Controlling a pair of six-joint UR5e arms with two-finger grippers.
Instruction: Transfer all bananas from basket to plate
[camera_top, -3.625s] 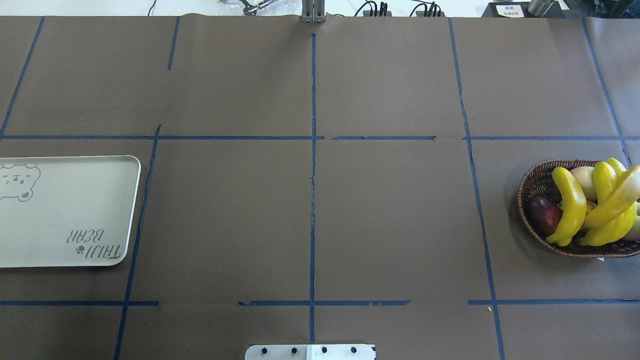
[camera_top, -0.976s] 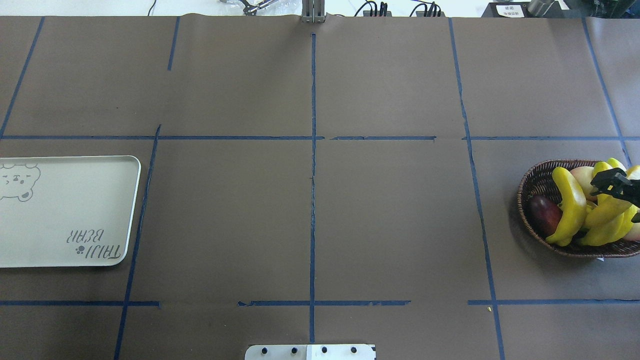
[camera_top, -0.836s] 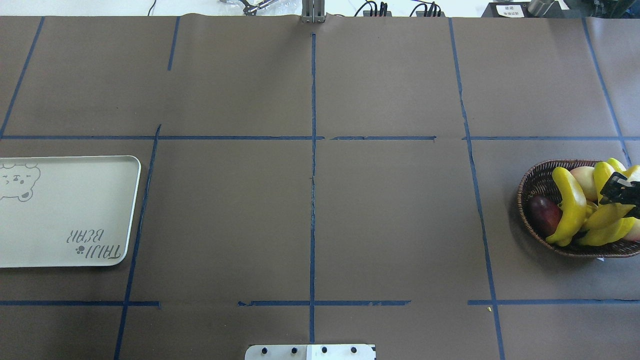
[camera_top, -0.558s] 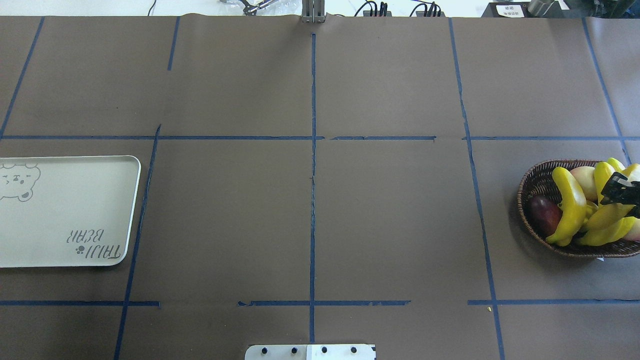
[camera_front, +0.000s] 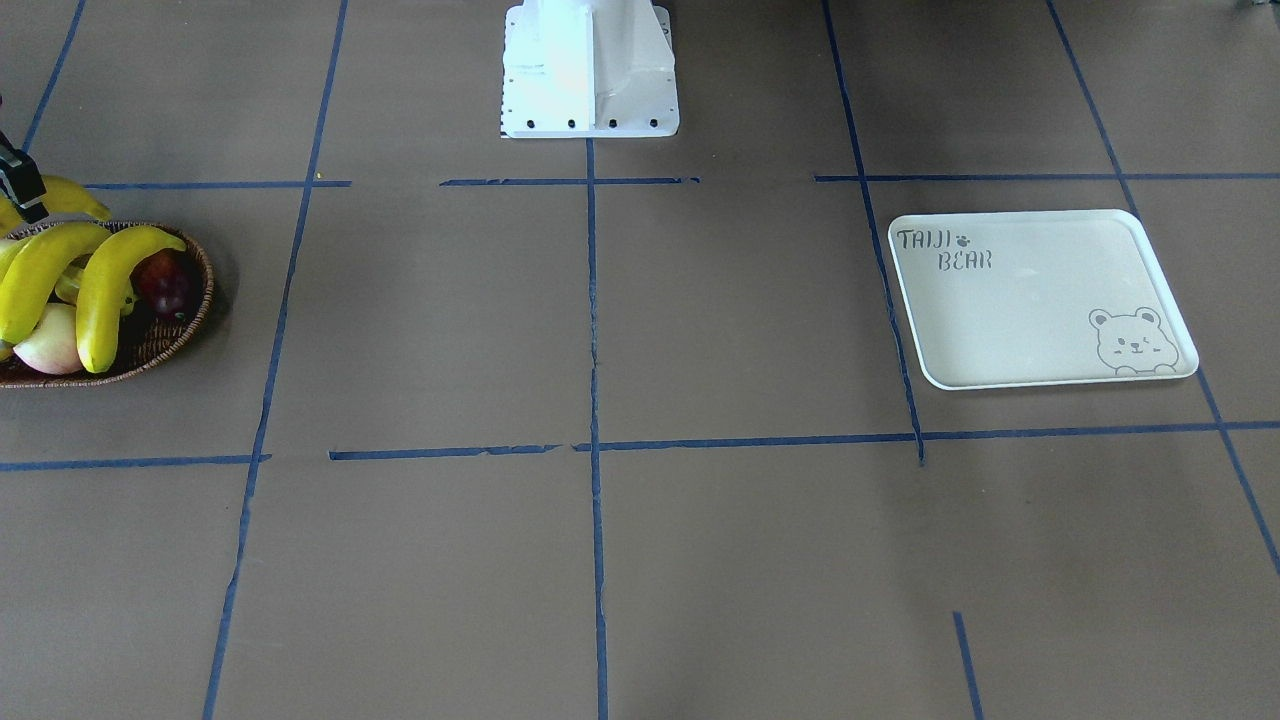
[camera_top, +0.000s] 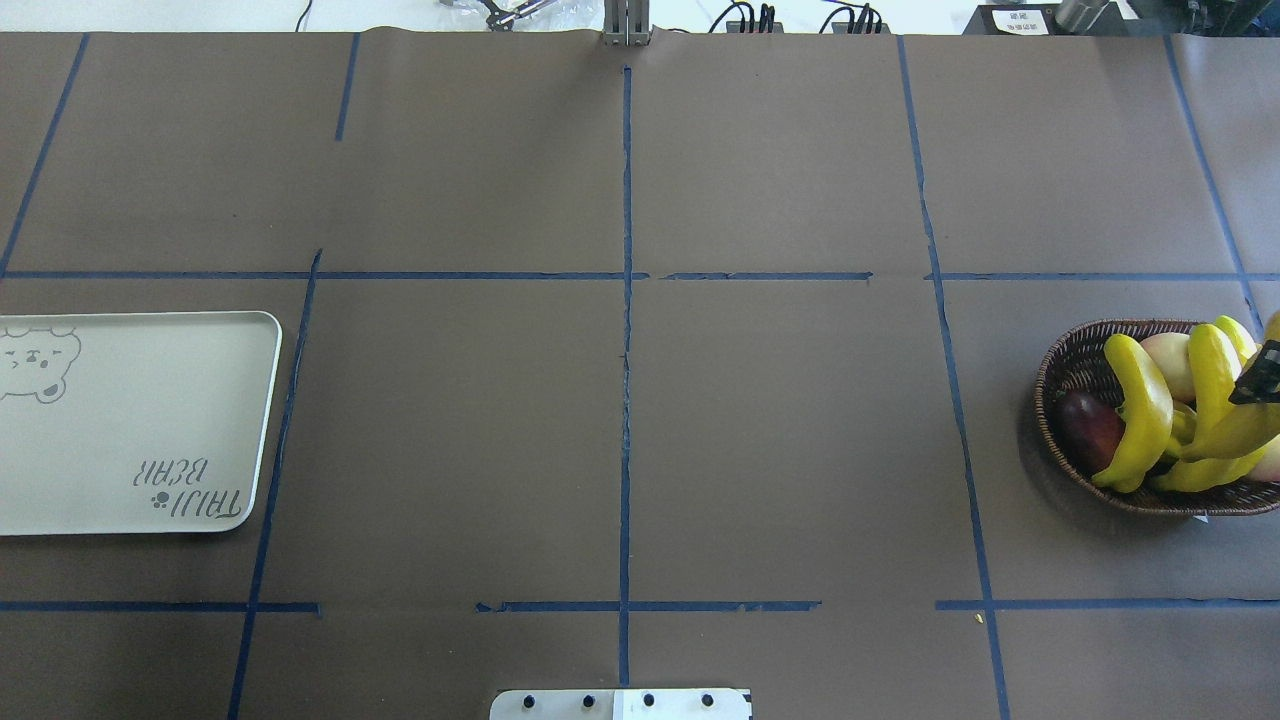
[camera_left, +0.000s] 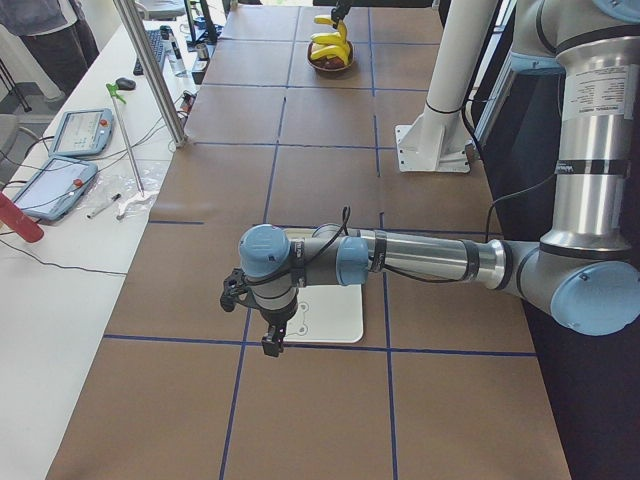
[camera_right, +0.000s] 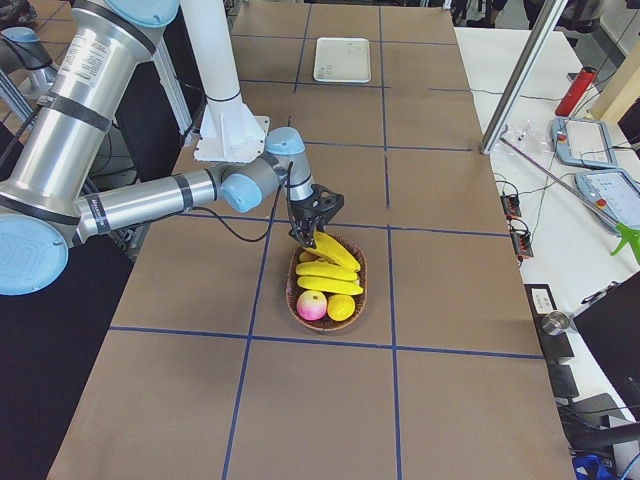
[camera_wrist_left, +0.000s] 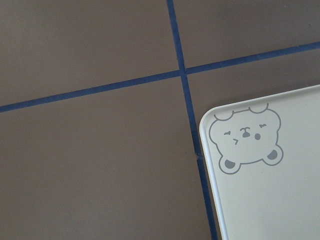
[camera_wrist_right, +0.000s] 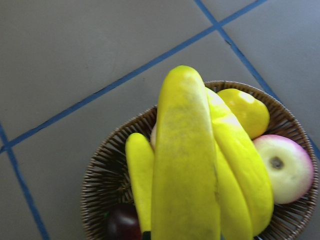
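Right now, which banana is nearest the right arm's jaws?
The topmost banana, slanting across the other bananas; its middle sits between the right gripper's jaws.

Yellow bananas (camera_top: 1140, 410) in basket (camera_top: 1052, 368), plate (camera_top: 150, 420) apart

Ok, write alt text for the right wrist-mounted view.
A long smooth yellow banana looms close, lying over more bananas, a pink-blushed pale apple and a dark red fruit in a dark-brown woven wicker basket, on a grey-brown table with blue tape lines.
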